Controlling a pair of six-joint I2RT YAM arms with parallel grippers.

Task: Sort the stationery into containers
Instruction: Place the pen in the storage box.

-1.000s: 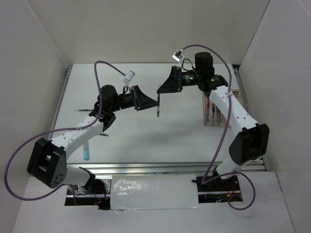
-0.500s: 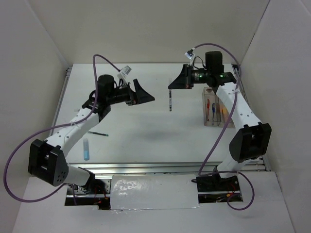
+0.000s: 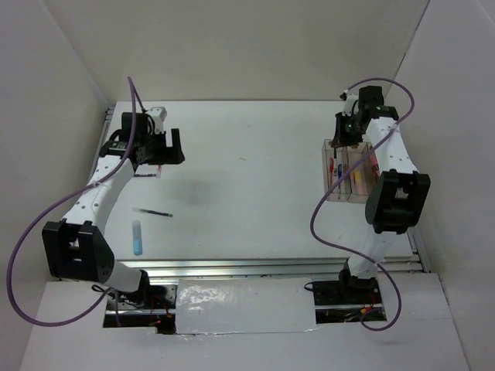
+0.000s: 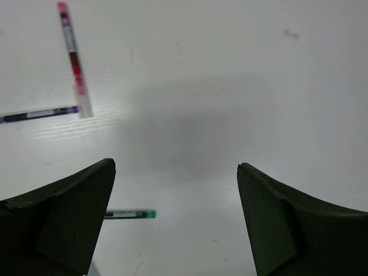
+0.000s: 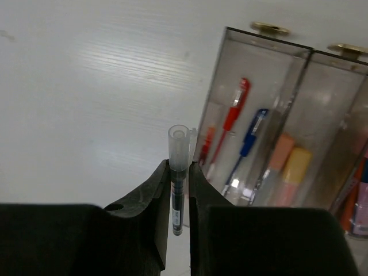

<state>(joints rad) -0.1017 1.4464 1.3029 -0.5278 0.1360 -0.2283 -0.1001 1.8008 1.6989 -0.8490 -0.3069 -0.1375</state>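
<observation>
Near left on the bench (image 3: pixel 247 193), a light-blue marker (image 3: pixel 138 238) and a thin dark pen (image 3: pixel 152 212) lie loose; I judge both light, stiff and smooth, best pinched mid-barrel. Farther right, my right tool (image 5: pixel 178 172) is clamped on a clear-capped pen (image 5: pixel 179 144), cap protruding, just beside the containers (image 5: pixel 270 38). Far left, my left tool (image 4: pixel 175 167) gapes wide, empty, above a pink pen (image 4: pixel 73 57).
</observation>
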